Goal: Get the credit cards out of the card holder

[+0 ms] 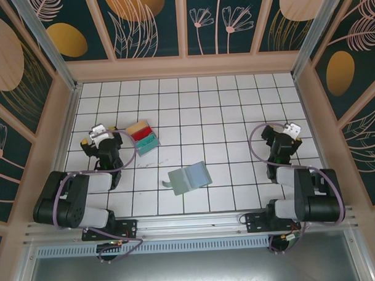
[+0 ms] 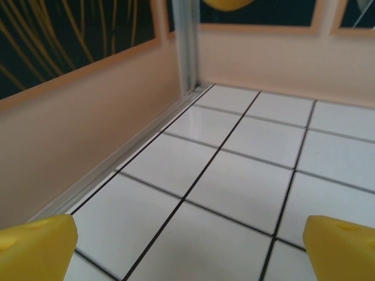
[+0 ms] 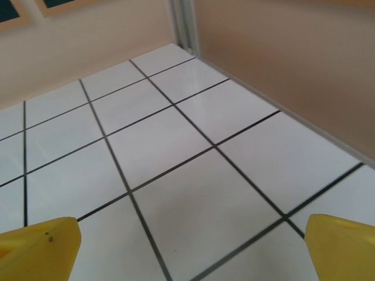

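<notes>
One card holder (image 1: 190,178) lies spread open on the tiled table (image 1: 236,114), between the two arms and towards the near edge.
Whether credit cards sit in its slit pockets cannot be told from above. A stack of tan, red and teal cards (image 1: 142,136) lies just beside the left gripper (image 2: 190,249); the right gripper (image 3: 190,249) is well apart from the card holder. Both have yellow fingertips (image 2: 35,246) spread wide, grasping nothing. The soft holder will likely slide or fold, so one arm should pin a leaf flat while the other pinches a card's exposed edge and draws it along the slit.
</notes>
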### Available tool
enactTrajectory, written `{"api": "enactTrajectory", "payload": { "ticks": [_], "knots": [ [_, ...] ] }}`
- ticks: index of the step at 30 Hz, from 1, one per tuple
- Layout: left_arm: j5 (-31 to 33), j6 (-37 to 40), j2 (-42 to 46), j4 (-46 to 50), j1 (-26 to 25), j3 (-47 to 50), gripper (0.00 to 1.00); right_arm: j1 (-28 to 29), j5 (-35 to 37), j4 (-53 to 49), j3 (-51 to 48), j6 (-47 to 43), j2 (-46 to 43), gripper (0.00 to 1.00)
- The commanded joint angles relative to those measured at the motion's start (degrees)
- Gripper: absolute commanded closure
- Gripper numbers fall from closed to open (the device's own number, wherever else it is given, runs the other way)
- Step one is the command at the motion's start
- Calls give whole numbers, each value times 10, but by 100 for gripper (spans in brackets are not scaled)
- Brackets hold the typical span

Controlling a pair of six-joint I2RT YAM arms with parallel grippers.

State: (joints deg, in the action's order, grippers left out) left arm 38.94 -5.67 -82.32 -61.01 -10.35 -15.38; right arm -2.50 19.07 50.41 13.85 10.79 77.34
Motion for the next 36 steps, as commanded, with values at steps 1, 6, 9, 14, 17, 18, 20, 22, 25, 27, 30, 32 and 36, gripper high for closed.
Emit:
{"api": "enactTrajectory", "payload": {
  "ticks": [1,6,9,14,17,18,20,22,25,27,30,32,36],
  "knots": [
    [-37,36,-28,-151,7,28,1,-3,-62,26,47,-15,33,1],
    [-93,21,-20,-125,28,26,1,8,-93,4,82,-47,64,1],
    [-113,18,-18,-126,34,29,1,26,-115,19,75,-79,62,1],
    [-177,26,-63,-214,51,53,1,29,-167,70,56,-114,67,1],
    [-181,11,-55,-170,60,39,1,10,-179,148,22,-96,89,1],
    [-184,6,-51,-155,63,34,1,-1,-208,156,19,-92,94,1],
    [-187,4,-52,-158,67,35,1,1,-220,177,8,-101,99,1],
    [-185,3,-52,-157,67,35,1,14,-193,236,-21,-106,107,1],
    [-179,2,-51,-158,67,36,1,20,-171,226,-14,-106,108,1],
    [-179,2,-50,-158,67,36,1,18,-167,224,-11,-102,108,1],
    [-180,2,-50,-158,67,36,1,24,-135,233,-16,-98,108,1],
    [-181,3,-50,-158,67,36,1,24,-134,231,-16,-97,109,1],
    [-181,2,-51,-157,67,35,1,28,-128,235,-17,-98,109,1]
  ]
}}
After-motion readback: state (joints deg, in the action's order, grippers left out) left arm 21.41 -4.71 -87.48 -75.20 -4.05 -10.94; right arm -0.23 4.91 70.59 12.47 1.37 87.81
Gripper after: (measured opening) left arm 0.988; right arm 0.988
